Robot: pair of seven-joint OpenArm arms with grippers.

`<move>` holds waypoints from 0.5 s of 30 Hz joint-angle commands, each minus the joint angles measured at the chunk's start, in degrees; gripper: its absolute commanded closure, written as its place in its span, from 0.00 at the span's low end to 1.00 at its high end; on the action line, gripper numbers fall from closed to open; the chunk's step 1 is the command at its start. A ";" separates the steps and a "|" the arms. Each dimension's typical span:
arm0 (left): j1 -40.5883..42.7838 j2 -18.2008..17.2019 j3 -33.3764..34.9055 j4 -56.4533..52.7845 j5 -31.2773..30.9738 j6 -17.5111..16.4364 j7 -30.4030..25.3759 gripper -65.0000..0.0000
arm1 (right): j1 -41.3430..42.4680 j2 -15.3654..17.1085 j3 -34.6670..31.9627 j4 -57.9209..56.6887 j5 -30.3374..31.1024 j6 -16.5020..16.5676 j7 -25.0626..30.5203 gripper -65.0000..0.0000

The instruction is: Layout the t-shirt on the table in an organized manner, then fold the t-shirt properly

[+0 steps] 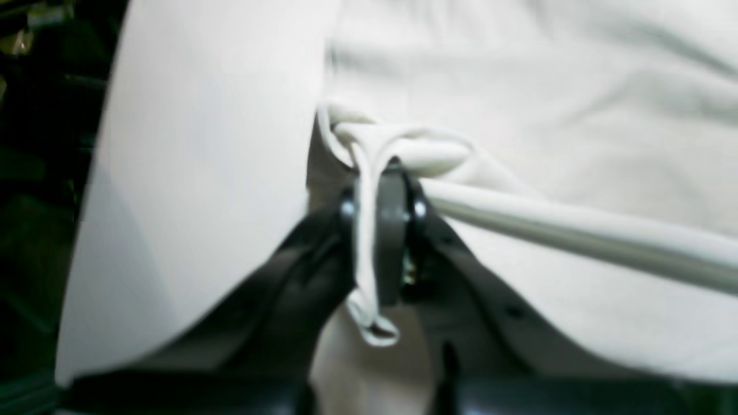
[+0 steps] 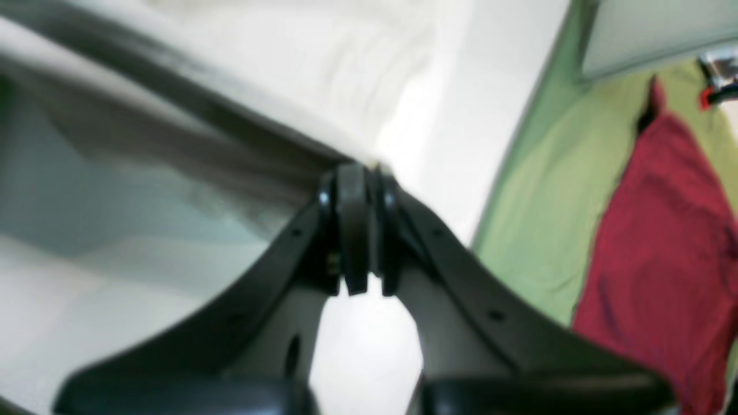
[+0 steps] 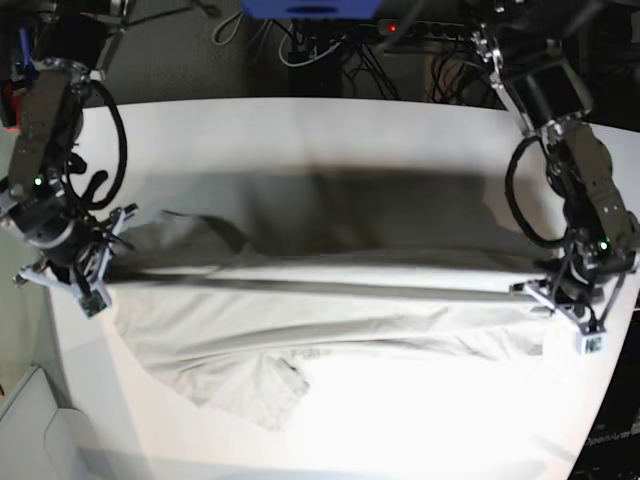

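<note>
The pale grey-beige t-shirt (image 3: pixel 330 320) is stretched wide across the white table (image 3: pixel 400 130). Its top edge is held taut between both grippers and its lower part lies on the table. My left gripper (image 3: pixel 545 290) is at the right of the base view. In the left wrist view it (image 1: pixel 380 173) is shut on a bunched fold of the t-shirt (image 1: pixel 548 115). My right gripper (image 3: pixel 105 262) is at the left of the base view. In the right wrist view it (image 2: pixel 357 173) is shut on the t-shirt's edge (image 2: pixel 259 69).
The table's rounded edge (image 1: pixel 86 230) lies close to the left gripper. Beyond the edge on the right gripper's side are a green floor (image 2: pixel 553 184) and a red cloth (image 2: pixel 651 230). Cables (image 3: pixel 330 50) and a blue box (image 3: pixel 310 8) lie behind the table.
</note>
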 commanded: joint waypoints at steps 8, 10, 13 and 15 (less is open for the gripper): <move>-19.09 -1.09 9.23 -17.44 0.05 0.65 -8.47 0.99 | 18.06 0.85 0.31 -12.73 -0.86 -0.69 2.16 1.00; -24.45 -1.09 11.16 -23.77 0.05 0.74 -11.81 0.99 | 22.28 0.94 0.31 -16.15 -0.86 -0.69 2.16 1.00; -32.10 -1.09 13.10 -33.44 0.05 0.74 -16.30 0.99 | 28.88 1.73 0.31 -21.34 -0.86 -0.69 3.13 1.00; -36.23 -1.00 14.41 -39.16 0.05 0.74 -19.29 0.99 | 33.36 1.91 0.05 -24.77 -0.86 -0.69 4.62 1.00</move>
